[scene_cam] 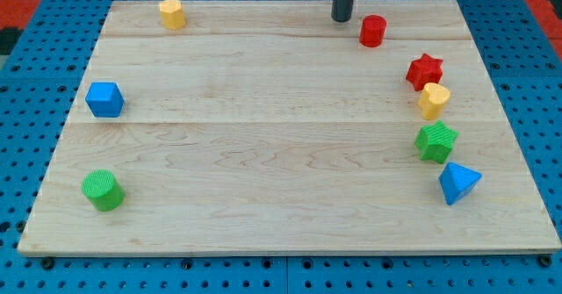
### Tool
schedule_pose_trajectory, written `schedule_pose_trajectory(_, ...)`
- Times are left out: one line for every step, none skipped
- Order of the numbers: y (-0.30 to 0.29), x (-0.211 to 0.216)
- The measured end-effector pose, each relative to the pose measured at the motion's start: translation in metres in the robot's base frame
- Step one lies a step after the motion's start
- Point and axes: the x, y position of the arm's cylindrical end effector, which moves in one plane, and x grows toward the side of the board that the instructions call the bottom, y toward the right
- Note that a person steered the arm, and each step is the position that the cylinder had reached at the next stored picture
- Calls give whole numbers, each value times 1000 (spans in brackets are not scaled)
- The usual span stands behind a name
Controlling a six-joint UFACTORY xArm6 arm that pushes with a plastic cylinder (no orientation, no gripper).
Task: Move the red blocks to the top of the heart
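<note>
A red cylinder (373, 31) stands near the board's top edge, right of centre. A red star (425, 71) lies lower right of it, touching the top of a yellow heart (433, 100). My tip (342, 18) is just left of and slightly above the red cylinder, a small gap between them. The rod rises out of the view's top.
A green star (436, 141) and a blue triangle (458, 182) lie below the heart on the right. A yellow hexagon (172, 13) is at the top left, a blue cube (104, 98) at the left, a green cylinder (103, 190) at the bottom left. The wooden board (263, 154) sits on blue pegboard.
</note>
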Motion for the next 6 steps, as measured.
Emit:
schedule_pose_trajectory(9, 32)
schedule_pose_trajectory(39, 25)
schedule_pose_trajectory(1, -15)
schedule_pose_trajectory(35, -25)
schedule_pose_trajectory(45, 15)
schedule_pose_trajectory(55, 13)
